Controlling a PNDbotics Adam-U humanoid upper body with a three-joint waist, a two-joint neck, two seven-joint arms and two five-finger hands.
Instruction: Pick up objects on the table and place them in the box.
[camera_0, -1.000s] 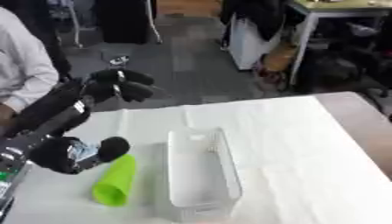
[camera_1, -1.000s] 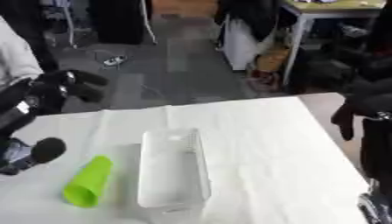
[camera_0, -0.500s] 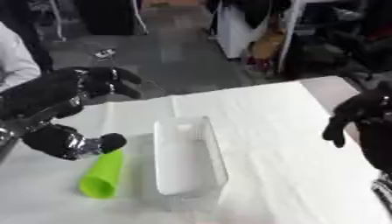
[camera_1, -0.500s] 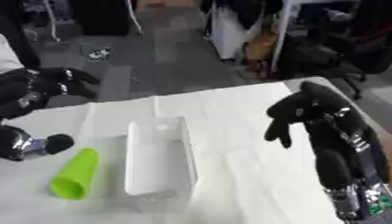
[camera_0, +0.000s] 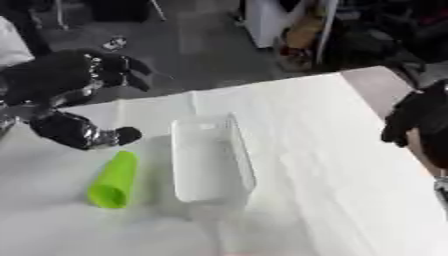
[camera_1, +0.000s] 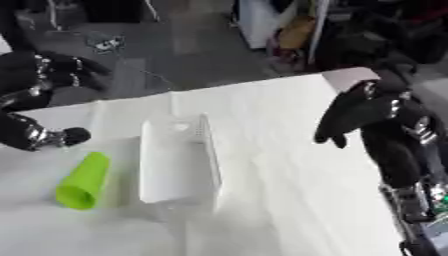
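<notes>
- Green cup (camera_0: 113, 180) lies on its side at lower left of the frame, open mouth toward the near edge, long axis running near-to-far, just left of the clear box (camera_0: 212, 156).
- Left hand (camera_0: 83, 80), upper left, hovers beyond the cup's closed end, thumb low, fingers loosely curled, holding nothing; clearly nearer.
- Right hand (camera_1: 363, 111), far right, hangs with fingers drooping and relaxed, well apart.

Pretty soft and smeary all over, with motion blur on both views. Bright, even light on the white surface (camera_0: 332, 165), brightest toward the right side. Faint grey shadows beside the clear box (camera_0: 210, 157) and under the green cup (camera_0: 114, 180). Dim, murky background up top. Dark right hand (camera_1: 363, 112) just a blurry mass, edges smudged.
</notes>
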